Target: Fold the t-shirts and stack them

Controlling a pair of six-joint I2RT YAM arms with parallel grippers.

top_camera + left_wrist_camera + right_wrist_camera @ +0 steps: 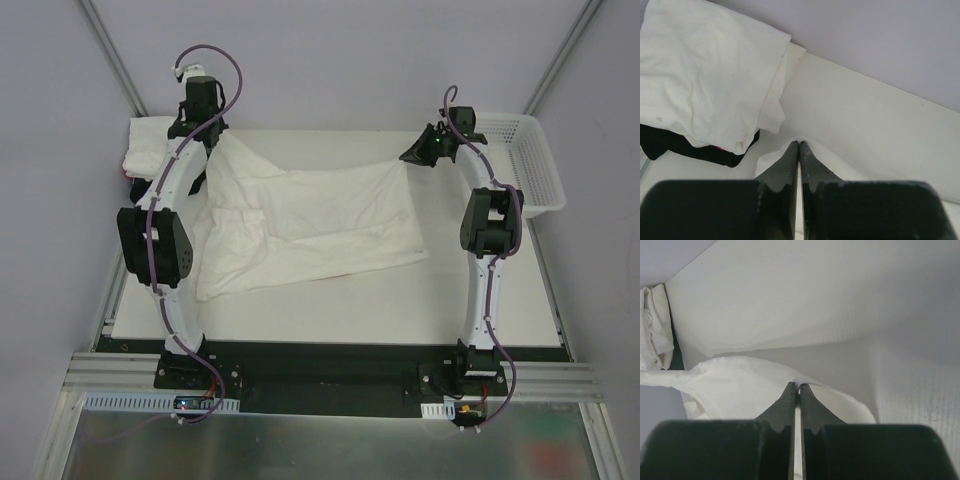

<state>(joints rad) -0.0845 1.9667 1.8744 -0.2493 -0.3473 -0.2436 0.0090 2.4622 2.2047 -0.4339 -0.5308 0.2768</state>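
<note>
**Shirt (310, 220) pinched at both far corners**

White, spread on table (400, 310), far edge lifted. Left gripper (799, 145) pressed together on far-left corner; right gripper (796, 386) likewise on far-right corner. Just left of left gripper: white pile (705, 75) over black shirt (670, 145). Basket (530, 160) at far right, apart from cloth.

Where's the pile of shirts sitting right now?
In the top view, the pile of shirts sits at the far left corner of the table, beside the left pincer and left of the spread white t-shirt.
</note>
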